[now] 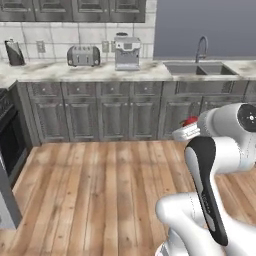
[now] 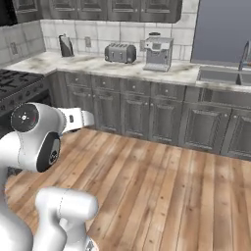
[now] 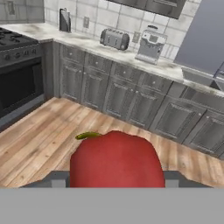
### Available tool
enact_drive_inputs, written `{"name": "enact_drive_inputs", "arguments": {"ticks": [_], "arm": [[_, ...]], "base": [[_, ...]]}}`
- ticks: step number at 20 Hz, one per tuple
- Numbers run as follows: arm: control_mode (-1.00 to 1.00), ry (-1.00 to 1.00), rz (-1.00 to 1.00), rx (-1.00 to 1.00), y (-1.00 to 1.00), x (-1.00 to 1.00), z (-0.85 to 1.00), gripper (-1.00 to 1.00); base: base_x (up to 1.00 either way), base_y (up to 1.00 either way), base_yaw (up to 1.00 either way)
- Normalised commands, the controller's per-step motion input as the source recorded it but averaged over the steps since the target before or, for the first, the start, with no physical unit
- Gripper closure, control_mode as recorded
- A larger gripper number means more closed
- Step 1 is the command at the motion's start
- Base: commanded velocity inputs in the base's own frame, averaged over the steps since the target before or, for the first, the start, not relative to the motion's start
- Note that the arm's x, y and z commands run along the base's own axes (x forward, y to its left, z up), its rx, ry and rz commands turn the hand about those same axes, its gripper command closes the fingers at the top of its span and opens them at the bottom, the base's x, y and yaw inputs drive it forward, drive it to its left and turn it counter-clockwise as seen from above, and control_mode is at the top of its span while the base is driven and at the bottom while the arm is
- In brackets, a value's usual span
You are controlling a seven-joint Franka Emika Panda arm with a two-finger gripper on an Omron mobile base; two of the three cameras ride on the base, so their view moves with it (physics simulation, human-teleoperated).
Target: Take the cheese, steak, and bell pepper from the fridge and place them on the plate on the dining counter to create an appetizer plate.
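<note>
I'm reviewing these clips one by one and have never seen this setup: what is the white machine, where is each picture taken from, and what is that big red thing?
The white machine is a robot arm on a driving base in a rendered kitchen. Two pictures come from cameras on the base, behind the arm to its left and right. The third looks along the tool itself. The red thing is the bell pepper, with its green stem, held between the tool's fingers; it also peeks out red in the left base view. On the far counter stand a toaster and a coffee machine, beside a sink.
</note>
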Motion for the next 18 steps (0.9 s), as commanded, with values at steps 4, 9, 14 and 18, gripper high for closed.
{"name": "enact_drive_inputs", "arguments": {"ticks": [4, 9, 14, 18], "arm": [[1.0, 0.0, 0.0, 0.0, 0.0, 0.0, 0.0, 1.0], [1.0, 0.0, 0.0, 0.0, 0.0, 0.0, 0.0, 1.0], [1.0, 0.0, 0.0, 0.0, 0.0, 0.0, 0.0, 1.0], [1.0, 0.0, 0.0, 0.0, 0.0, 0.0, 0.0, 1.0]], "base": [[-0.11, -1.0, -0.41], [-0.01, -1.0, -0.49], [0.0, -1.0, -0.5], [0.0, -0.98, -0.53]]}}
